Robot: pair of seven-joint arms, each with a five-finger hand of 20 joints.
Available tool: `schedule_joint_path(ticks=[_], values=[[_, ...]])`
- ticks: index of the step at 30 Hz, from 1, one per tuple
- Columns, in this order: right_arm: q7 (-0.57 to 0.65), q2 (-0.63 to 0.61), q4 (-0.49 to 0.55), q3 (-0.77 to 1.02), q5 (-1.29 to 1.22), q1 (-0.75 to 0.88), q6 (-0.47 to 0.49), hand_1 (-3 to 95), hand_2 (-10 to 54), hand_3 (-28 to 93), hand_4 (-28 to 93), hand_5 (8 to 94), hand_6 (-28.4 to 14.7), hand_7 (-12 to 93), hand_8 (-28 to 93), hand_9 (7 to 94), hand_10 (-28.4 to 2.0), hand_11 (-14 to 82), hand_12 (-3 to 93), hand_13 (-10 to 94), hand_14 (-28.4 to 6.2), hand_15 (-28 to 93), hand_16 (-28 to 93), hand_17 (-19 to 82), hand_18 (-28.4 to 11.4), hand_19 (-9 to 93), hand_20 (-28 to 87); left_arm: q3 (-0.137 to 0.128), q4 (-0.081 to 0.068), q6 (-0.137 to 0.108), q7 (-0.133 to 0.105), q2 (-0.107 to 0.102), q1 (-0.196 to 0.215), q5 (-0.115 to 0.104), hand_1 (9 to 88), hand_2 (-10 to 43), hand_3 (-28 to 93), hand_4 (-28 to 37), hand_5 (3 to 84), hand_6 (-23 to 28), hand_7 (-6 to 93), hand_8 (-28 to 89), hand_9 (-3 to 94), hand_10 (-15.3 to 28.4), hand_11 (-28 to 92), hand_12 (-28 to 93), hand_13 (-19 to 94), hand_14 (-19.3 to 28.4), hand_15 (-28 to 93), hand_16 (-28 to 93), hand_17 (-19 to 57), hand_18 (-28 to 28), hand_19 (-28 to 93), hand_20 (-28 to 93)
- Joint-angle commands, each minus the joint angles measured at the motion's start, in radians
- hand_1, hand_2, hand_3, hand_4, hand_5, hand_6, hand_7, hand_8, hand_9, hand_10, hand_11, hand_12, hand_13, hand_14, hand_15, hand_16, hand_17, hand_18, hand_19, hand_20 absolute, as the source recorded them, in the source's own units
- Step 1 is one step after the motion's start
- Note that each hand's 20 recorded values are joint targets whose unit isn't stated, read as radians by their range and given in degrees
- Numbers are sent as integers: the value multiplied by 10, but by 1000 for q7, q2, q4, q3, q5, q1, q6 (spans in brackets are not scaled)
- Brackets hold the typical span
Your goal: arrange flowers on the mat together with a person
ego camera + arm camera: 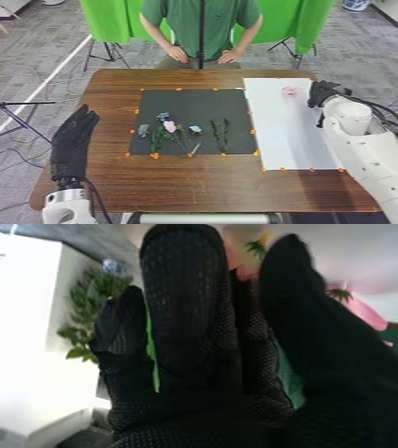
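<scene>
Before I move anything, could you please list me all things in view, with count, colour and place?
Table: one, brown, before the robot.
Mat: one, dark, on the table.
Flowers on it: one pink, three bluish, left of centre.
Stems: two, green, mat's right half.
Sheet: one, white, right of the mat.
Blossom: one, pink, on the sheet.
Backdrop: green, behind the table.
Left hand: one, black, table's left side.
Right hand: one, black, by the sheet's right edge.

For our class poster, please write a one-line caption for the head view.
Flowers lie on a dark mat, with one pink bloom on white beside the robot's right hand.
</scene>
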State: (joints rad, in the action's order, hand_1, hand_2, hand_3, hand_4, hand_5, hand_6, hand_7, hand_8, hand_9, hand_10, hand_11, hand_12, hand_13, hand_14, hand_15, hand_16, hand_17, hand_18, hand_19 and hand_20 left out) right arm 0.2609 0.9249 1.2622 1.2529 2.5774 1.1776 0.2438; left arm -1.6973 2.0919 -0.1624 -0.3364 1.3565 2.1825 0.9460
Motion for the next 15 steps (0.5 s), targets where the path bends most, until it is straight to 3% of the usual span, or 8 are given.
schedule_joint_path(ticks=[1,8,15], values=[[19,-12,-6,-53,-5,48,-150,628,-95,566,-265,836,40,180,20,931,-85,51,262,937,-17,524,236,502,-195,874,431,0,-5,8,12,4,-2,0,313,-66,651,-175,432,31,156,-69,409,124,140,126,332,137,92,2,88,81,22,157],[123,-112,221,-66,-182,12,-237,635,-95,577,-269,860,40,176,22,937,-82,81,254,937,-7,592,211,517,-197,912,431,-2,-2,8,13,-4,6,0,314,-64,649,-175,433,31,157,-69,409,125,140,125,333,138,92,2,87,81,22,156],[161,-123,482,-136,-344,-27,-242,625,-95,596,-266,868,41,175,24,937,-81,89,254,937,1,640,209,527,-198,929,447,-9,3,5,19,3,17,-3,311,-63,650,-175,432,31,158,-70,410,124,141,126,336,139,93,3,86,81,22,156]])
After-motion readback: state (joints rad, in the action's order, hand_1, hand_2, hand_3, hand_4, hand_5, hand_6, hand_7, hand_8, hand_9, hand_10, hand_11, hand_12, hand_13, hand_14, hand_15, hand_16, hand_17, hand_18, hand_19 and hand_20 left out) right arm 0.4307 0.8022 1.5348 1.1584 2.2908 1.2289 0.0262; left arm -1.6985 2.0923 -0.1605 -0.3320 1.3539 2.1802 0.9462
